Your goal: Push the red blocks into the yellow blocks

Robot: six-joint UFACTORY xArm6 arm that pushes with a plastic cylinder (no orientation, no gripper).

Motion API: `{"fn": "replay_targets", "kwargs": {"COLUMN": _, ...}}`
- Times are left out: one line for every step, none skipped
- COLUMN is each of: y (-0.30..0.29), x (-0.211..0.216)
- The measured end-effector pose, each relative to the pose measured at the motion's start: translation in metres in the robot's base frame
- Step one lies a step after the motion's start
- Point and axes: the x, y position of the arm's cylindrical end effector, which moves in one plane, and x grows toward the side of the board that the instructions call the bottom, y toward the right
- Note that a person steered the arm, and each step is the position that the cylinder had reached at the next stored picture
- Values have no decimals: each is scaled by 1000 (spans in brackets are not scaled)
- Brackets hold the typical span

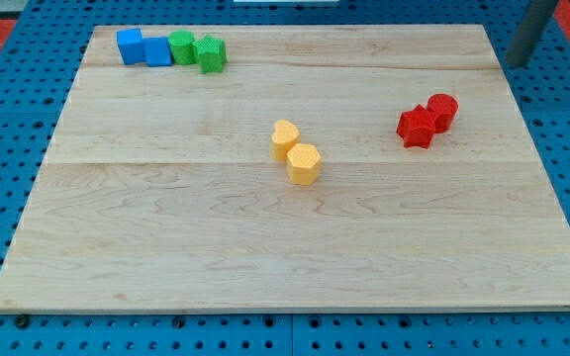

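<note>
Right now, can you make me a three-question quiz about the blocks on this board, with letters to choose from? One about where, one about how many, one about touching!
1. Where do the blue blocks sit?
A. the view's top left
B. the view's bottom right
C. the middle

2. How many red blocks are there?
A. one
B. two
C. four

3. How do the red blocks and the yellow blocks stand?
A. touching each other
B. stacked
C. apart, with bare wooden board between them

Answers:
1. A: they lie beside the green blocks at the top left corner.
2. B: a star shape and a round one, side by side.
3. C: the red pair lies to the view's right of the yellow pair; my tip is at the view's top right, touching no block.
</note>
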Motion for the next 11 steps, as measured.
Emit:
{"fn": "replay_targets", "kwargs": {"y": -81, "x": 55}}
{"fn": "replay_targets", "kwargs": {"y": -155, "x": 71}}
{"fn": "replay_targets", "kwargs": {"y": -172, "x": 75}}
{"fn": "replay_targets", "kwargs": {"y": -134, "x": 96}}
{"fn": "replay_targets", "kwargs": {"y": -190, "x": 127}}
{"fn": "replay_targets", "kwargs": {"y": -231, "x": 127}}
{"fn": "replay_targets", "kwargs": {"y": -132, "x": 146}}
{"fn": "replay_targets", "kwargs": {"y": -147, "x": 214}}
{"fn": "replay_targets", "kwargs": {"y": -191, "x": 211}}
{"fn": "replay_targets", "kwargs": {"y": -194, "x": 186}}
{"fn": "replay_targets", "kwargs": {"y": -221, "x": 157}}
